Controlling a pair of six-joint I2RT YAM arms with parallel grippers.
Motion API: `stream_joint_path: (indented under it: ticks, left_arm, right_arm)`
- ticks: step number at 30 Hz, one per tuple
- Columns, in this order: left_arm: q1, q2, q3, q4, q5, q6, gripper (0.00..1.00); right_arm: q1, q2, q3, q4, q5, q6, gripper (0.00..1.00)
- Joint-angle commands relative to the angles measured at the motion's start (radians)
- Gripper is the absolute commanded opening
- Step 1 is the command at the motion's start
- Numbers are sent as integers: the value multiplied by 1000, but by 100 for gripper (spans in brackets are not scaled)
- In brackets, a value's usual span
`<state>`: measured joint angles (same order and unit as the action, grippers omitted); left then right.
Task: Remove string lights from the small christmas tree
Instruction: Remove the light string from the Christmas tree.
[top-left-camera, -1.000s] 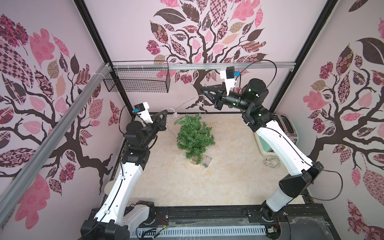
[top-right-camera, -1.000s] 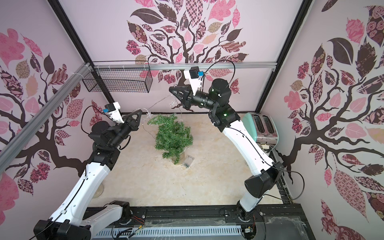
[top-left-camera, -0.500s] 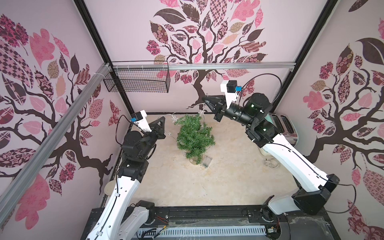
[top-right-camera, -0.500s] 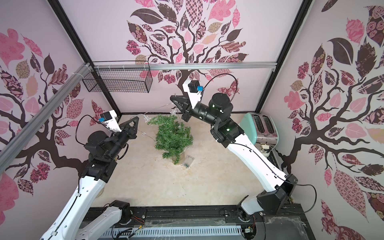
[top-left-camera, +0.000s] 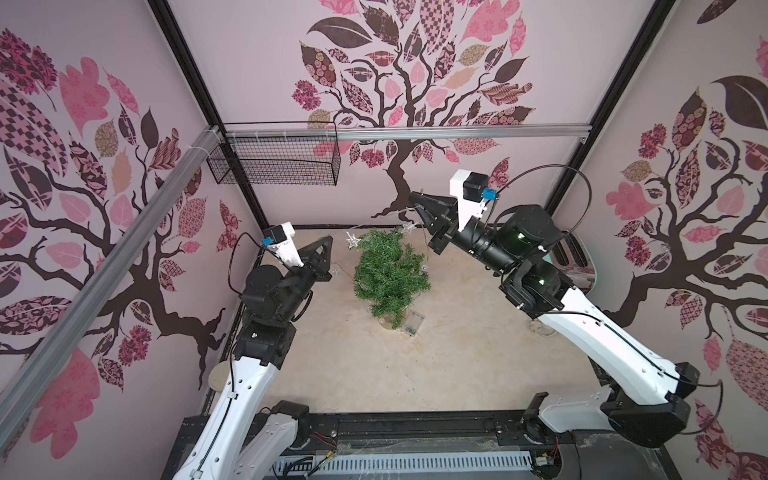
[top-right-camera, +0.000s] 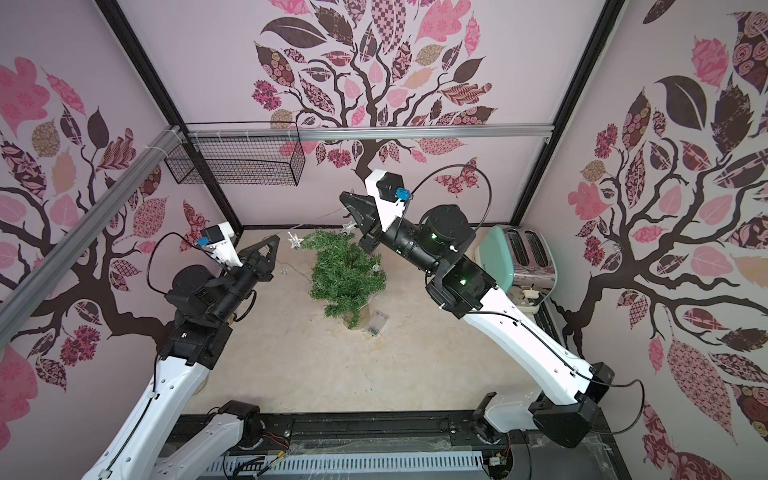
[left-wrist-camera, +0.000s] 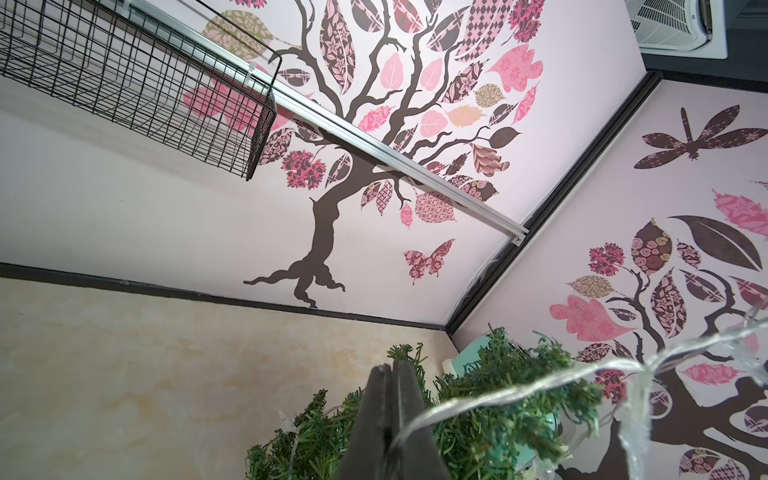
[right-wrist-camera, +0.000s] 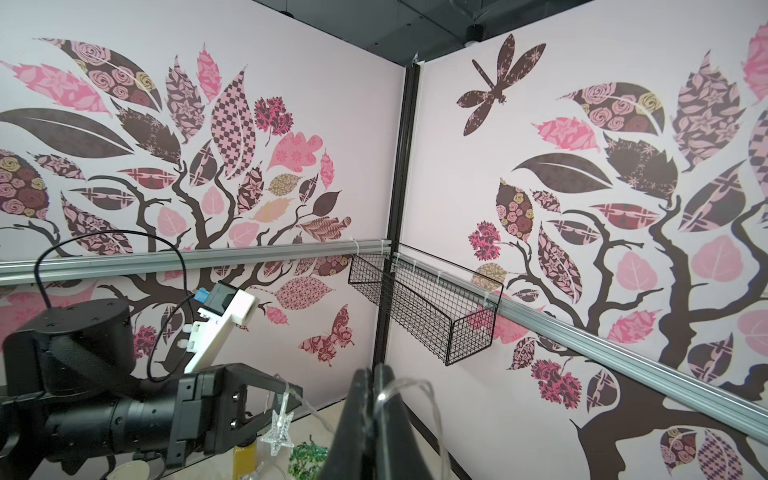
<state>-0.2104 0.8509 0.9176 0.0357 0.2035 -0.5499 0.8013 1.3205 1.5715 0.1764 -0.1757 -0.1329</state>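
The small christmas tree (top-left-camera: 390, 276) (top-right-camera: 347, 278) stands on the beige floor in both top views, green and bushy. The string lights (top-left-camera: 353, 240) drape over its top, with clear stars either side of the tip. Their clear battery box (top-left-camera: 413, 323) (top-right-camera: 376, 322) lies by the tree's foot. My left gripper (top-left-camera: 328, 239) (left-wrist-camera: 390, 368) is shut on the wire (left-wrist-camera: 457, 399) just left of the tree (left-wrist-camera: 498, 386). Above the tree's top at the back, my right gripper (top-left-camera: 413, 198) (right-wrist-camera: 374, 370) is shut on a loop of wire (right-wrist-camera: 399, 384). A star (right-wrist-camera: 277, 432) dangles beside the left gripper (right-wrist-camera: 291, 388).
A mint and chrome toaster (top-left-camera: 577, 262) (top-right-camera: 519, 262) stands at the right wall behind the right arm. A black wire basket (top-left-camera: 274, 162) hangs from the metal rail on the back wall. A yellow bottle (right-wrist-camera: 243, 455) stands low behind the left arm.
The right gripper has drawn back a little and its arm has swung out to the right. The left gripper has drawn back slightly. Both still hold the wire.
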Motion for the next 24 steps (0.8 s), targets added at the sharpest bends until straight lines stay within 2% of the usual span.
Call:
stream_joint_path:
  ticks: [1, 8, 17, 24]
  left_arm:
    - [-1, -26, 7, 21, 14, 1, 0]
    - [-4, -111, -20, -43, -23, -6, 0]
    - [-3, -260, -115, -186, -54, -37, 0]
    - [-3, -365, -142, -321, -21, -76, 0]
  right_arm:
    - [21, -35, -23, 27, 46, -15, 0]
    - [103, -91, -93, 4, 75, 1, 0]
    - [127, -143, -220, 10, 85, 131, 0]
    - [134, -210, -310, 0, 67, 208, 0]
